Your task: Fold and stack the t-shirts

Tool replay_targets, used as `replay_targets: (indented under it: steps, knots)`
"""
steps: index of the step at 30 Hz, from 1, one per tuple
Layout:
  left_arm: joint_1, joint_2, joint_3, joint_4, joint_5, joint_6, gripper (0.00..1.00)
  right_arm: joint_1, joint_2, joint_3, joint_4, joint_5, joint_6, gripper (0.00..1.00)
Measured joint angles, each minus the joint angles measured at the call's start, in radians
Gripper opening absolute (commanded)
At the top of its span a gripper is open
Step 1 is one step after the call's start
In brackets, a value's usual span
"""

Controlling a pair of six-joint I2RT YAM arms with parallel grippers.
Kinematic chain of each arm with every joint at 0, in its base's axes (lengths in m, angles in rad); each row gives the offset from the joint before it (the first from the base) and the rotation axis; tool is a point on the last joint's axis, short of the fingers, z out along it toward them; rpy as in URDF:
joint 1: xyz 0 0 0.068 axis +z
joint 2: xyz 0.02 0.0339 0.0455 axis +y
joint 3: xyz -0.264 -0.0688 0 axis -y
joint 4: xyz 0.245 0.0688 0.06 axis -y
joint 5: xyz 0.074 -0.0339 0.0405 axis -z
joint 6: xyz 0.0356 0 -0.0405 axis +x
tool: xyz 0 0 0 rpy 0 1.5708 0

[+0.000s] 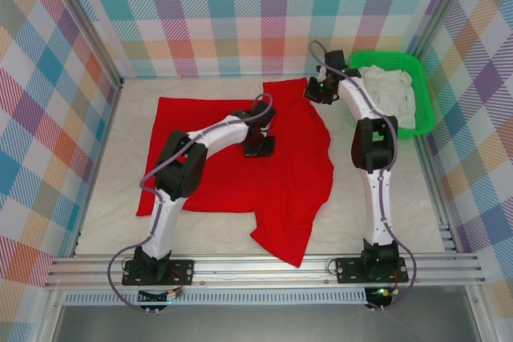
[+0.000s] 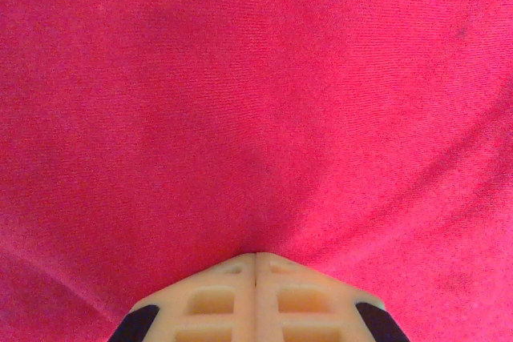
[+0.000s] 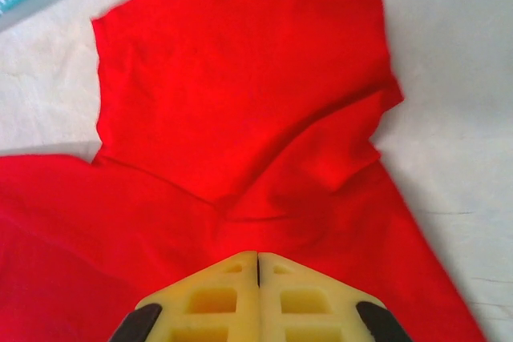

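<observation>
Pale cream table covering point(image 1: 112, 230), walled in pastel plaid, carries everything. Over the cloth's middle, the left gripper point(image 2: 256, 255) has its cream fingers pressed together on a pinch of the bright red short-sleeved cloth t-shirt point(image 1: 232, 186), creases fanning from the tips. The right gripper point(image 3: 257, 254) is likewise clamped on red fabric at the shoulder, with the short sleeve point(image 3: 240, 78) spread flat just ahead of its fingertips. From that grip one strip of shirt runs back toward the arm bases, while the wider body spreads left, past the left gripper. Any fold, I judge, hinges on this split — right arm at the edge, left at the centre. Beyond the right gripper, a green plastic basket point(image 1: 385, 58) holds pale cloth point(image 1: 393, 90).
</observation>
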Motion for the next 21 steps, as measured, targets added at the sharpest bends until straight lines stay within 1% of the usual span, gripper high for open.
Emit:
replay_targets:
  steps: [7,15,19,21]
  knots:
    - [0.001,0.008,0.014,-0.011,0.003,0.004,0.04,0.011,0.099,0.025,-0.068,-0.011,0.047,0.0]
    - [0.01,0.043,0.077,-0.069,0.032,0.013,0.04,-0.006,0.235,0.304,-0.206,0.089,0.106,0.0]
    - [0.021,0.093,0.163,-0.133,0.064,0.021,0.04,-0.027,0.26,0.349,-0.217,0.09,0.136,0.0]
    - [0.027,0.125,0.216,-0.139,0.081,0.022,0.05,-0.044,0.282,0.386,-0.219,0.08,0.142,0.0]
